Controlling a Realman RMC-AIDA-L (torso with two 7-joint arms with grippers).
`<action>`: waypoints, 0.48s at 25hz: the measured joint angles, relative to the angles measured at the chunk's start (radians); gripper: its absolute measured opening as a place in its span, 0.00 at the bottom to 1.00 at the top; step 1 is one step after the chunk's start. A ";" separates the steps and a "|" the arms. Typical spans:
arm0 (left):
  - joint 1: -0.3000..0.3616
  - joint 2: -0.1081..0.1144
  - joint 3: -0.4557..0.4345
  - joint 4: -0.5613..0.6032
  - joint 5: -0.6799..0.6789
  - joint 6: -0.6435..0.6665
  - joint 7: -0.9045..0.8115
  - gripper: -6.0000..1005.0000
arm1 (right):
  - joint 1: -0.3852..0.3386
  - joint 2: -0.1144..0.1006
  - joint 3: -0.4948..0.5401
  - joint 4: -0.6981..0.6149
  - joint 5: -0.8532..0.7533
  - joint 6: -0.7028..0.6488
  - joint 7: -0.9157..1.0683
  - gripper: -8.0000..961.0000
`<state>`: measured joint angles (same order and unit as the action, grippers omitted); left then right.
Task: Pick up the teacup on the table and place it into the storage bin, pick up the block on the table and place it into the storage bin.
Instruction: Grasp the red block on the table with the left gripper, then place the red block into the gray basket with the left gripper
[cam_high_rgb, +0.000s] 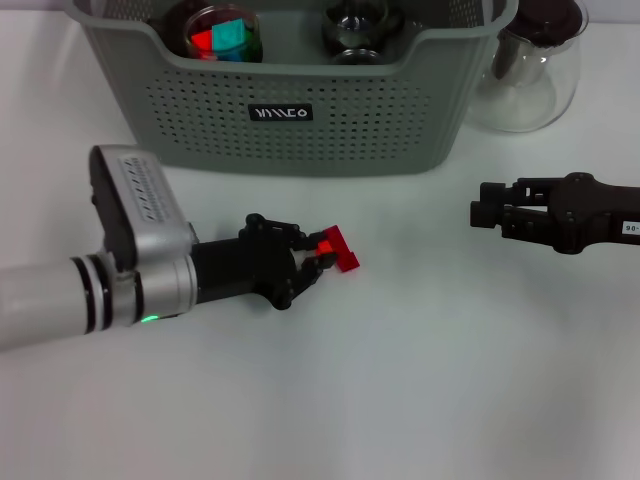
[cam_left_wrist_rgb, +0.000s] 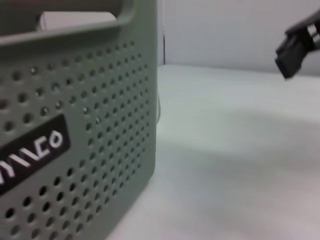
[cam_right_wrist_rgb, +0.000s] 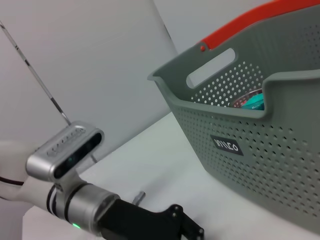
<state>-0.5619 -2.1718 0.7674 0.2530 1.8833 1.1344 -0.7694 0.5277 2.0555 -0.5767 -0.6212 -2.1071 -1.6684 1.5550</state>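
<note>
The large grey-green perforated plastic storage bin (cam_high_rgb: 300, 110) with a black white-lettered label is taken as landmark; it is stood at the far side of the white table (cam_high_rgb: 400, 400). In front of the bin's left half, the left gripper (cam_high_rgb: 322, 256) is seen low over the table, its black fingers closed narrowly on a small red block (cam_high_rgb: 340, 250); a separate, larger red block is lying on the table just past the fingertips, and it cannot be told whether the gripped block is touching the table. The block is located near the bin's front wall but apart from it. Inside the bin, at its left end, a clear round glass cup (cam_high_rgb: 222, 32) holding red and teal pieces is seen; a second clear glass vessel (cam_high_rgb: 358, 30) is seen inside towards the bin's middle. Just beside the bin's right end, outside it, a clear glass teapot with a dark lid (cam_high_rgb: 535, 65) is stood on the table. The right gripper (cam_high_rgb: 480, 215) is held in front of the bin's right corner, well apart from the block, nothing gripped; whether its jaws are open cannot be told. In the left wrist view the bin's front wall and label fill the near field, with the right gripper (cam_left_wrist_rgb: 295, 47) seen farther off. In the right wrist view the bin's cut-out handle (cam_right_wrist_rgb: 210, 75) and an orange-red strip on its far rim are shown.
</note>
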 joint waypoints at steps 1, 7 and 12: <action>0.009 0.003 0.003 0.020 0.004 0.027 -0.038 0.19 | 0.000 0.000 0.000 0.000 0.000 0.000 0.000 0.45; 0.124 0.009 0.009 0.316 0.054 0.374 -0.307 0.21 | 0.000 0.000 0.000 -0.002 0.001 -0.001 0.000 0.45; 0.121 0.031 -0.139 0.571 -0.054 0.711 -0.603 0.22 | 0.008 0.000 0.000 -0.002 0.001 0.001 -0.001 0.45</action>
<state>-0.4408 -2.1411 0.6284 0.8243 1.8294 1.8458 -1.3721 0.5355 2.0551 -0.5767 -0.6237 -2.1060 -1.6672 1.5543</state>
